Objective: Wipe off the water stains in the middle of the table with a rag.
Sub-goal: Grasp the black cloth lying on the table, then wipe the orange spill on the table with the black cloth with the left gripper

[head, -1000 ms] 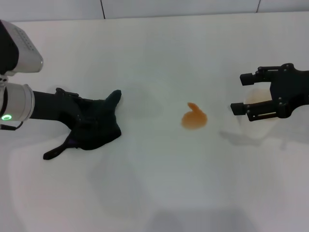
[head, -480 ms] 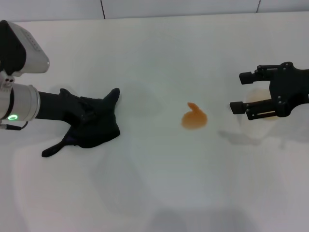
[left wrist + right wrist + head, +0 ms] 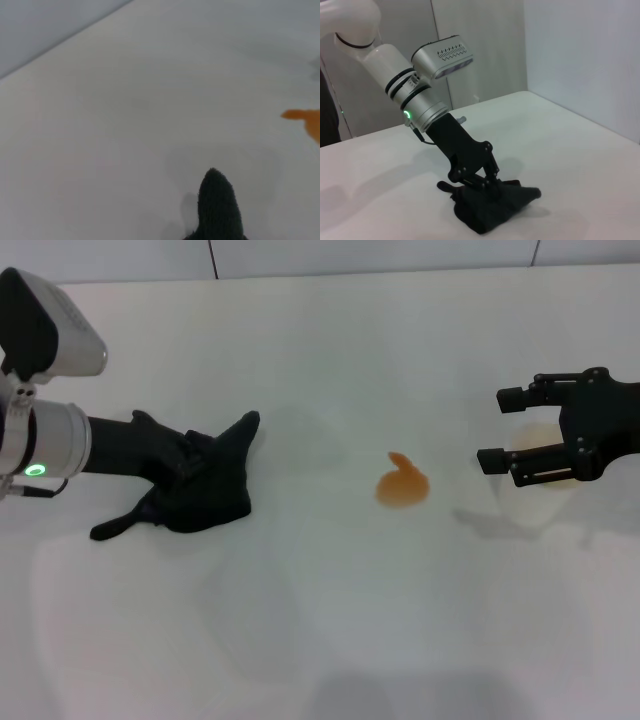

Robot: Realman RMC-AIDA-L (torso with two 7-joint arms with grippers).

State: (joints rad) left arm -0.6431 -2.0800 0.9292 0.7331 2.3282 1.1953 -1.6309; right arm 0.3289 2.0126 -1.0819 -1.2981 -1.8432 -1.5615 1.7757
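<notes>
Pressing a soft dark green-black rag (image 3: 205, 490) onto the plain white surface (image 3: 320, 620), the left hand (image 3: 185, 475) grips it; the right hand (image 3: 512, 430) hangs wide open above a white cup (image 3: 540, 445) holding orange liquid, beside the orange translucent blot (image 3: 402, 484).

A broad, plain white, smooth tabletop (image 3: 330, 630) fills nearly the whole head view, evenly lit, with soft grey shadows pooling toward its near edge. Along the far side runs a pale grey panelled wall (image 3: 370, 254), split by thin dark vertical seams. From the right wrist view, tall off-white wall panels (image 3: 485, 50) stand behind the tabletop, meeting a plain white wall (image 3: 585, 55).
</notes>
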